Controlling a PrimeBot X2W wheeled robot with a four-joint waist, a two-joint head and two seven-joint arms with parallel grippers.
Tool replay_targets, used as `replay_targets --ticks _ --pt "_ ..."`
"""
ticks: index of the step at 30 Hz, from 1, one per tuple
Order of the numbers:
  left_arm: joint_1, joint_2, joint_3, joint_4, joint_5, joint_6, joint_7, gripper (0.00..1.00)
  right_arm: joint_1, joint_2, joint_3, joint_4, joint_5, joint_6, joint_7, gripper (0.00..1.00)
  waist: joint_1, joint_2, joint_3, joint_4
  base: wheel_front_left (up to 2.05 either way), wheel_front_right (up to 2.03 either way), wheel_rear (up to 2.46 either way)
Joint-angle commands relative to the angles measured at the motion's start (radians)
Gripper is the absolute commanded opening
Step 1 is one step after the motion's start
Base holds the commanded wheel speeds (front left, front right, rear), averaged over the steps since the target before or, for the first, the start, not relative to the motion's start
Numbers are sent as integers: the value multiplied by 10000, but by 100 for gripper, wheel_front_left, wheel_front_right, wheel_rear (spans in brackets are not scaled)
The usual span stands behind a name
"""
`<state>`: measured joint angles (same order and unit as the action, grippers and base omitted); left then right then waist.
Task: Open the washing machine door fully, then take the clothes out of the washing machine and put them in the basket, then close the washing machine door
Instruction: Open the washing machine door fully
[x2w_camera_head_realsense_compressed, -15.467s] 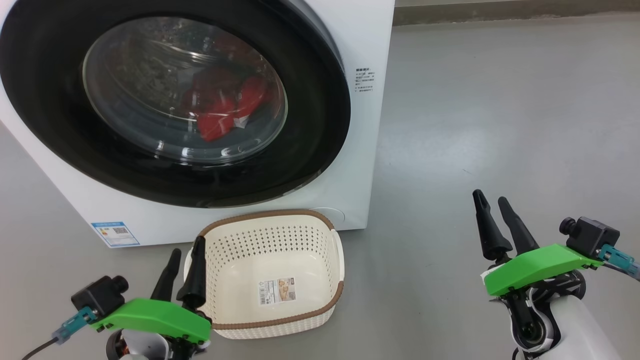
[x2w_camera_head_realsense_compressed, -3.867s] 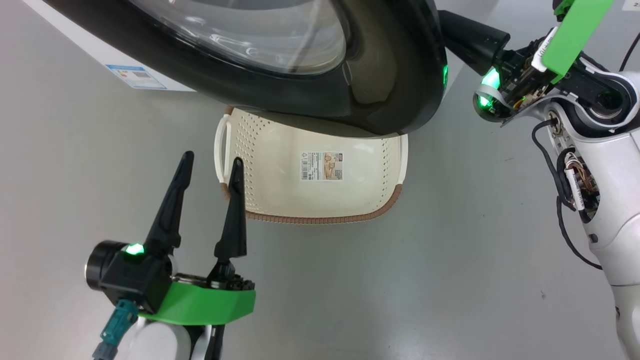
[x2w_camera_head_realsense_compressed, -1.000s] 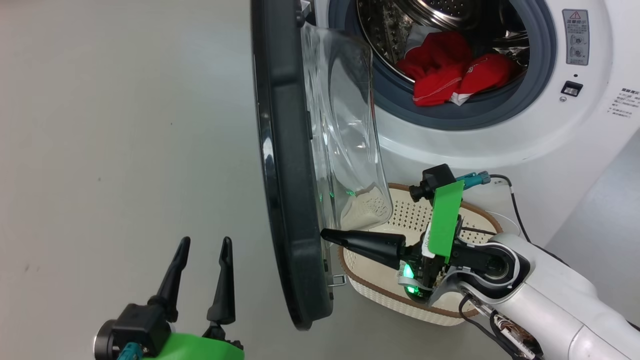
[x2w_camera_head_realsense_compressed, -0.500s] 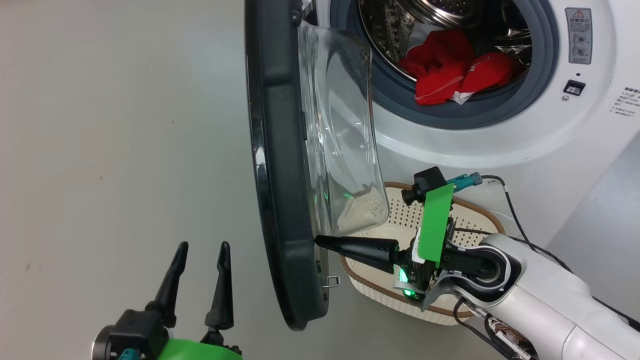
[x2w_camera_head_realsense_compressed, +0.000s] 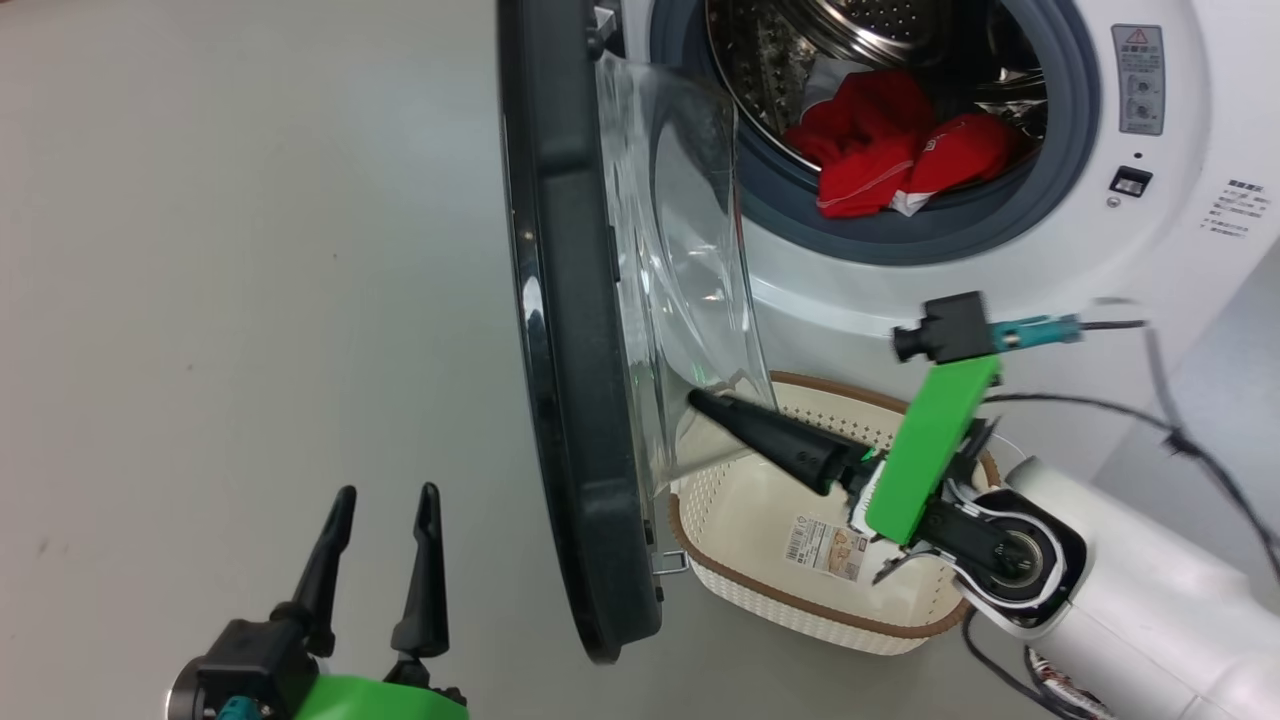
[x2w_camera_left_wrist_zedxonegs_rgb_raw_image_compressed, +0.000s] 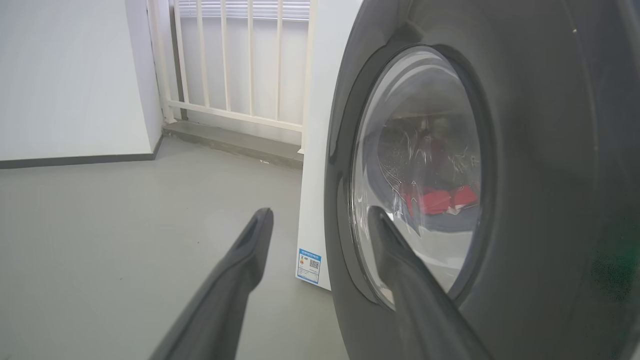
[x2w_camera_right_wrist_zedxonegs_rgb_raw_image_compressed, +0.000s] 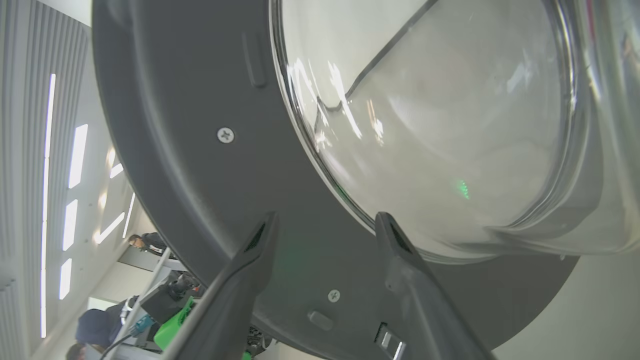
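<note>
The washing machine (x2w_camera_head_realsense_compressed: 1000, 290) stands with its door (x2w_camera_head_realsense_compressed: 560, 330) swung out, edge-on to the head view, the glass bowl (x2w_camera_head_realsense_compressed: 690, 270) facing the drum. Red clothes (x2w_camera_head_realsense_compressed: 880, 150) with a white piece lie at the drum's front lip. The cream basket (x2w_camera_head_realsense_compressed: 790, 600) sits on the floor below the opening, with nothing in it but its label. My right gripper (x2w_camera_head_realsense_compressed: 700, 400) hovers over the basket, open, pointing at the door's inner face (x2w_camera_right_wrist_zedxonegs_rgb_raw_image_compressed: 175, 150) just below the bowl (x2w_camera_right_wrist_zedxonegs_rgb_raw_image_compressed: 450, 125). My left gripper (x2w_camera_head_realsense_compressed: 388, 495) is open outside the door (x2w_camera_left_wrist_zedxonegs_rgb_raw_image_compressed: 550, 150), holding nothing.
Grey floor (x2w_camera_head_realsense_compressed: 250, 250) spreads to the left of the door. A metal latch hook (x2w_camera_head_realsense_compressed: 668, 562) juts from the door's lower inner rim. The right arm's cable (x2w_camera_head_realsense_compressed: 1160, 420) loops before the machine. A white railing (x2w_camera_left_wrist_zedxonegs_rgb_raw_image_compressed: 240, 60) and a wall stand behind; a person (x2w_camera_right_wrist_zedxonegs_rgb_raw_image_compressed: 95, 325) shows far off.
My right gripper has opened, come off the door's inner rim and risen towards the bowl's lower edge, with its wrist swinging right. The door and the left gripper have barely shifted.
</note>
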<state>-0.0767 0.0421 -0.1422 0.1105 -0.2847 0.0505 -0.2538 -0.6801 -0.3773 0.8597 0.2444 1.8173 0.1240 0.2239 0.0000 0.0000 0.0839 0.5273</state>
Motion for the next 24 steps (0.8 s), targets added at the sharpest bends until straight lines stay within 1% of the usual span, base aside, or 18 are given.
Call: replay_targets --ticks 1,7,11,13,15,18,19,20,21,23,24 --pt "-49 126 440 -225 -84 -54 -80 100 177 -174 -14 -264 -878 67 -608 100 0 0 -23 -84 0 0 0" --pt "27 118 697 -358 -49 -2 -80 100 529 -539 194 -288 -3311 67 -2779 100 0 0 -181 -183 0 0 0" --pt "134 112 837 -481 8 -9 -80 100 769 -694 245 166 -4856 67 -4063 100 0 0 -357 -181 0 0 0" --pt "207 109 905 -576 59 -23 -80 100 956 -638 151 527 -5677 67 -4470 100 0 0 -471 -174 0 0 0" --pt "310 106 1020 -733 122 -18 -80 100 1180 -437 -109 868 -6497 67 -4691 100 0 0 -535 -200 0 0 0" --pt "491 102 1170 -946 236 -30 -80 100 1668 105 -905 1294 -7548 67 -4824 100 0 0 -630 -240 0 0 0" --pt "605 99 1254 -1047 266 -34 -80 100 1989 489 -1767 1410 -8509 67 -4846 100 0 0 -656 -274 0 0 0" --pt "650 97 1270 -1072 278 -38 -80 100 2178 668 -2260 1374 -9168 67 -4849 100 0 0 -661 -283 0 0 0" --pt "650 97 1270 -1072 278 -38 -80 100 2178 668 -2260 1374 -9168 67 -4849 100 0 0 -661 -283 0 0 0" --pt "693 95 1255 -1124 377 -59 -80 100 2716 1106 -3281 1250 -10430 67 -4851 100 0 0 -671 -278 0 0 0" --pt "715 92 1240 -1147 443 -73 -80 100 3290 1588 -4172 949 -11501 67 -4853 100 0 0 -679 -272 0 0 0"
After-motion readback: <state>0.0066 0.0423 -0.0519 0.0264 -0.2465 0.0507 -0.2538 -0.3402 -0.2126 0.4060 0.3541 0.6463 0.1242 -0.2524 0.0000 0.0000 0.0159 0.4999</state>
